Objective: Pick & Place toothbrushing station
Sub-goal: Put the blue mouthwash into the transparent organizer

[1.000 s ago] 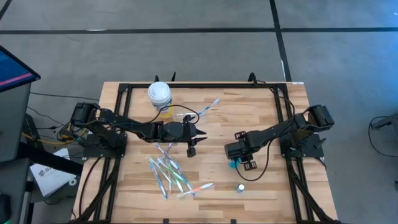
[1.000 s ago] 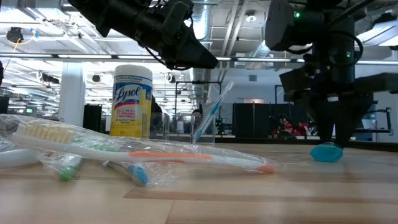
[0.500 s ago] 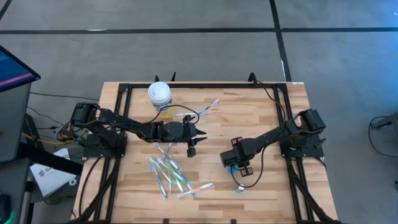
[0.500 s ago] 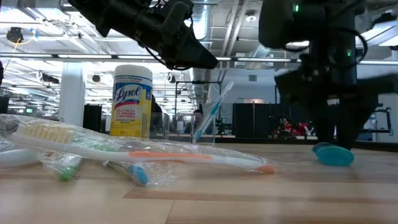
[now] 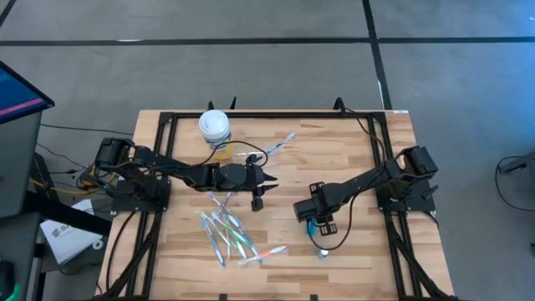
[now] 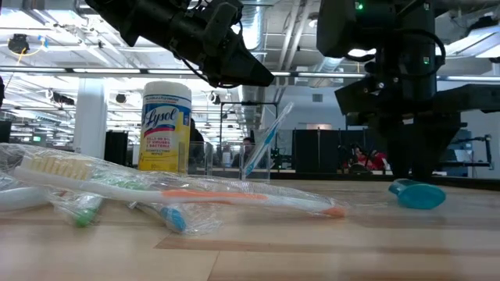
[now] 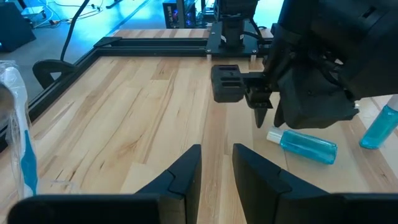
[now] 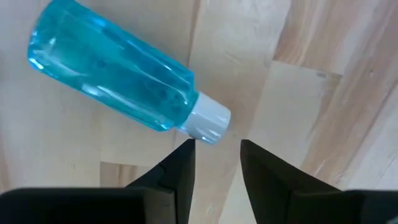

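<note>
A small blue tube (image 8: 112, 78) with a white cap (image 8: 208, 121) lies flat on the table; it also shows in the high view (image 5: 312, 227) and the low view (image 6: 418, 193). My right gripper (image 8: 214, 149) points down just over the cap end, fingers open on either side of the cap; I cannot tell whether they touch it. Several toothbrushes (image 5: 226, 230) lie in a loose pile on the table. A clear cup (image 6: 254, 164) holds one leaning toothbrush (image 6: 269, 136). My left gripper (image 5: 259, 191) hovers open and empty at mid-table.
A yellow canister (image 5: 214, 125) with a white lid stands at the far left. A second small blue bottle (image 7: 378, 127) stands upright near the front edge (image 5: 323, 250). A black frame (image 5: 267, 114) runs round the table. Bare wood lies between the arms.
My right gripper has gone toward the table's left edge and a little toward the near edge, and stands just as low over the tube's cap end. The tube lies slightly nearer the near edge than before.
</note>
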